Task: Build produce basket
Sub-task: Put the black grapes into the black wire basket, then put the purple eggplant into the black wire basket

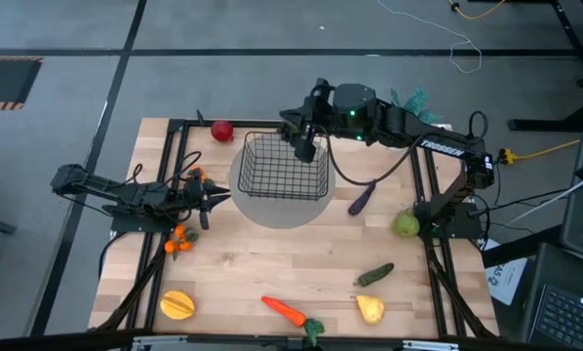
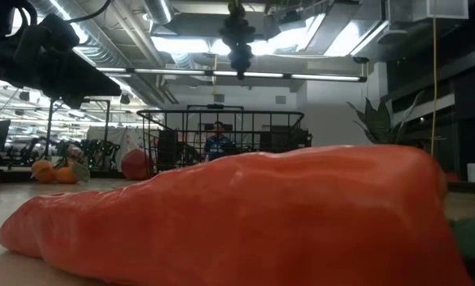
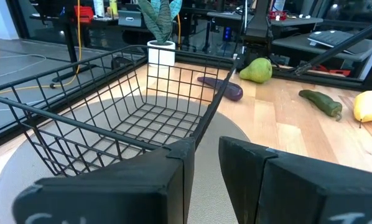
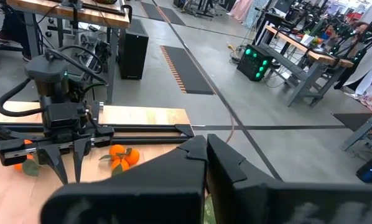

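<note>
From above, the right gripper (image 1: 304, 148) hangs over the far rim of the basket (image 1: 282, 166), which stands on a grey round mat (image 1: 282, 200) at the far middle of the table (image 1: 272, 263). A dark bunch, likely the grapes (image 1: 305, 149), sits right at its tip, so the fingers appear closed on it, with the basket floor straight below. The release turns on exactly that: whether the bunch is inside the rim. The left gripper (image 1: 212, 198) waits low beside the basket's left side, with small oranges (image 1: 179, 241) just on its near side. The eggplant (image 1: 362, 197), pear (image 1: 406, 224), cucumber (image 1: 375, 275), carrot (image 1: 285, 311) and red apple (image 1: 221, 131) lie scattered around the basket.

At table height the carrot (image 2: 237, 214) fills the foreground; behind it the basket (image 2: 222, 131) shows empty, and the grapes (image 2: 239, 44) dangle well above its rim, height the overhead picture hides.

The left wrist view looks past slightly parted fingers (image 3: 173, 180) into the empty basket (image 3: 111, 118), eggplant (image 3: 222, 87) and pear (image 3: 258, 70) beyond.

The right wrist view shows its own fingers (image 4: 195, 165) nearly together, the load hidden, and the left arm (image 4: 55, 106) opposite.
</note>
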Available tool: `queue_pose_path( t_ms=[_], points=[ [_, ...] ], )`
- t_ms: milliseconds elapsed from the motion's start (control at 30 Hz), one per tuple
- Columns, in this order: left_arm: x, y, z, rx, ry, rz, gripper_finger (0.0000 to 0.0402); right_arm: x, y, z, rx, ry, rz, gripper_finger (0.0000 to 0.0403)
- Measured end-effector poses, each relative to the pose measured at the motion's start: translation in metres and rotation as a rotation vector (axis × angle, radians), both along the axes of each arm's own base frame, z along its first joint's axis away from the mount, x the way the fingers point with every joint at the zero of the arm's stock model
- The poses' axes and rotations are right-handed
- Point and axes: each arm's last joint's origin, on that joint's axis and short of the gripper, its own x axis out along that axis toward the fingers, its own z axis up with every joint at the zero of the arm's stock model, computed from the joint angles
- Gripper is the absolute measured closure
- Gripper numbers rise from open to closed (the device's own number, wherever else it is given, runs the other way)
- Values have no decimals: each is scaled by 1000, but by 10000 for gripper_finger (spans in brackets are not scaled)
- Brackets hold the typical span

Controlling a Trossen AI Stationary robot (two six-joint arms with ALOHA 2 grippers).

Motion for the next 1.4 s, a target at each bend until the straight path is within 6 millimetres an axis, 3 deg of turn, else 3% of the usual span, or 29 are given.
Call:
queue_pose_path(
  t_ms=[333, 733, 1400],
  points=[
    [0, 0, 0, 0, 0, 0, 337, 0, 0, 0, 0, 0, 0, 397],
    [0, 0, 0, 0, 0, 0, 337, 0, 0, 0, -1, -4, 0, 325],
    [0, 0, 0, 0, 0, 0, 337, -1, 0, -5, 8, 53, -1, 322]
  ],
)
